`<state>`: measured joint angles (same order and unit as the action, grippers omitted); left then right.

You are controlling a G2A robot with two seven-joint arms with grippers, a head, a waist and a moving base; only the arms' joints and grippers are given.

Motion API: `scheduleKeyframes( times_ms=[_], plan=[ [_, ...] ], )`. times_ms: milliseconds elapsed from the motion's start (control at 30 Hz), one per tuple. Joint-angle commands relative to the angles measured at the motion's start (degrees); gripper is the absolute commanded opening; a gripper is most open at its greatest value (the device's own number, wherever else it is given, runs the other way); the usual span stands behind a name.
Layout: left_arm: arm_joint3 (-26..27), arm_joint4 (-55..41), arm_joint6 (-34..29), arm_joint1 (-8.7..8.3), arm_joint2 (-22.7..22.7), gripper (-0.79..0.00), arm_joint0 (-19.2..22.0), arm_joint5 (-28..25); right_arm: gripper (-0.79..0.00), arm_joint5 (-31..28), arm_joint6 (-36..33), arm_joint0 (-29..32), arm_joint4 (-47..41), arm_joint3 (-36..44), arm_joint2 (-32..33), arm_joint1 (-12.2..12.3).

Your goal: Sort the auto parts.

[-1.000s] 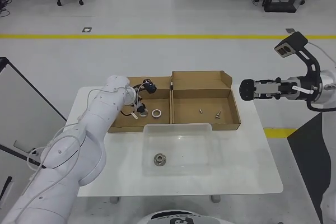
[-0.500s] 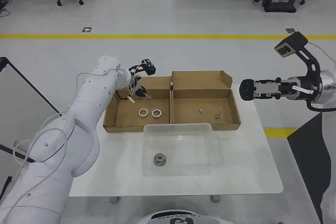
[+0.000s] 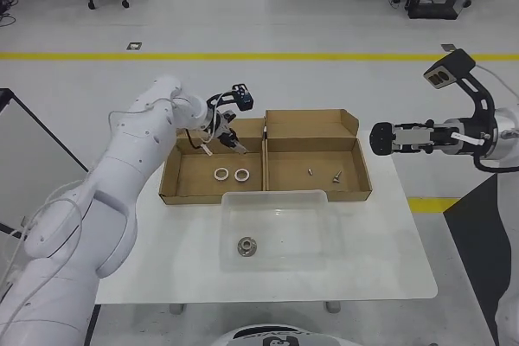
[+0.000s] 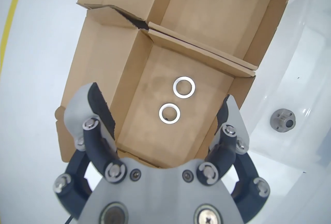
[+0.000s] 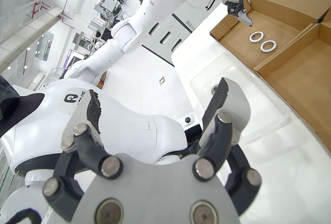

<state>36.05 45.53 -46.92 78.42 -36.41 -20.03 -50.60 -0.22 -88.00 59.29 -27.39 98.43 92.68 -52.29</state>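
Lifting clear of the left box (image 3: 190,177) is the step I judge to be in hand: my left claw (image 3: 221,143) hangs released and empty over its back right part, and the two rings (image 3: 218,174) lie side by side on the floor below, just apart from each other. To do this well I'd keep the rise straight until both fingers are above the cardboard wall, since a sideways swing too soon could catch the flap and drag the box along the desk (image 3: 389,251).

The part left to sort looks to be the flanged hub (image 3: 246,247), lying alone in the clear tray (image 3: 294,238) in front of the boxes. I'd come down on it from directly above with the jaws wide, then close across the flange rather than the round boss, which seems likely to slip. The tray walls are hard to see, so I'd keep well inside them. The right box (image 3: 290,169) holds three bolts (image 3: 310,170), well apart from the rings. Which box suits the hub I cannot say.

My right claw (image 3: 382,138) hovers off the desk's right edge, jaws spread, gripping nothing.

Compared with a second ago, the left claw has come up and back. Then it was low inside the box, right at the rings; half a second ago it was already near the back wall, and now it is higher. The right arm has not moved.
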Motion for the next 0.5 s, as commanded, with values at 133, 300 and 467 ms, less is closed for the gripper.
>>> scheduleKeyframes(
  times_ms=[133, 300, 467],
  plan=[
    [22.0, -5.05, -11.11, -5.64, -7.57, 0.0, -9.95, 7.94, 0.0, 0.0, 0.0, 0.0, 0.0, 0.0, 0.0, 0.0],
    [22.0, -5.05, -11.11, -5.64, -7.57, 0.0, -9.95, 7.94, 0.0, 0.0, 0.0, 0.0, 0.0, 0.0, 0.0, 0.0],
    [22.0, -5.05, -11.11, -5.64, -7.57, 0.0, -9.95, 7.94, 0.0, 0.0, 0.0, 0.0, 0.0, 0.0, 0.0, 0.0]
  ],
)
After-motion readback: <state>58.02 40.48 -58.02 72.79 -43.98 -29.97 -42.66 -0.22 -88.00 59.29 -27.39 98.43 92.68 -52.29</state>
